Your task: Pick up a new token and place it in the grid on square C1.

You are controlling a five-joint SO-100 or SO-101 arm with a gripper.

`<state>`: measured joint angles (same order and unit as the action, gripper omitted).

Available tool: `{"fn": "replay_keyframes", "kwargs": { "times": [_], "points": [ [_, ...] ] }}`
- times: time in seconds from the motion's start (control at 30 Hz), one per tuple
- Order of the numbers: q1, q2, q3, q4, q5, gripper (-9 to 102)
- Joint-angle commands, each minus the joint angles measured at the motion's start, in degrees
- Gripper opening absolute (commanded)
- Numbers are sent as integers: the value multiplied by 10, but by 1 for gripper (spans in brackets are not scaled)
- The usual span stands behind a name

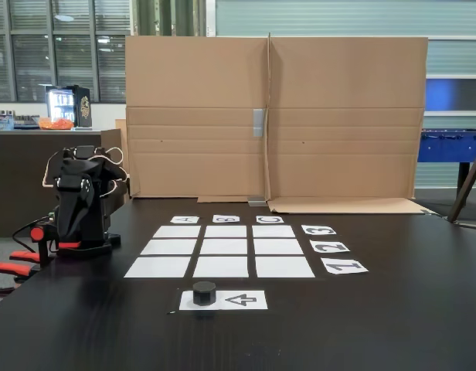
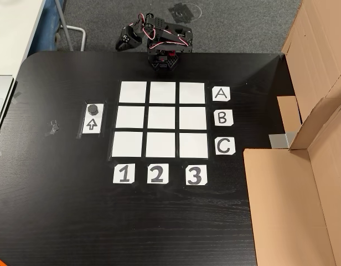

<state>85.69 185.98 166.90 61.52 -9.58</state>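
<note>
Token [image 2: 93, 108] on the arrow sheet [image 2: 92, 124], well apart from the folded arm's gripper [image 2: 128, 40]; gripper opening indiscernible; square C1 [image 2: 127, 144] empty

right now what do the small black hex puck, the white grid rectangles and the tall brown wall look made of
Small black hexagonal puck: likely plastic, possibly coated metal; matte, no glint.
Nine white grid rectangles: thin paper, flat, slightly reflective.
Tall brown folded wall: corrugated cardboard, with creases and a taped seam.
</note>
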Motion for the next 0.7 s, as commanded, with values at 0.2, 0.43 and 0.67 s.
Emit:
{"fn": "replay_keyframes", "kwargs": {
  "times": [0.2,0.43,0.67],
  "points": [
    [-10,-191,-124,-112,-107,-1],
    [-38,-275,-206,-138,-156,-1],
    [-74,-342,-239,-189,-235,-1]
  ]
}}
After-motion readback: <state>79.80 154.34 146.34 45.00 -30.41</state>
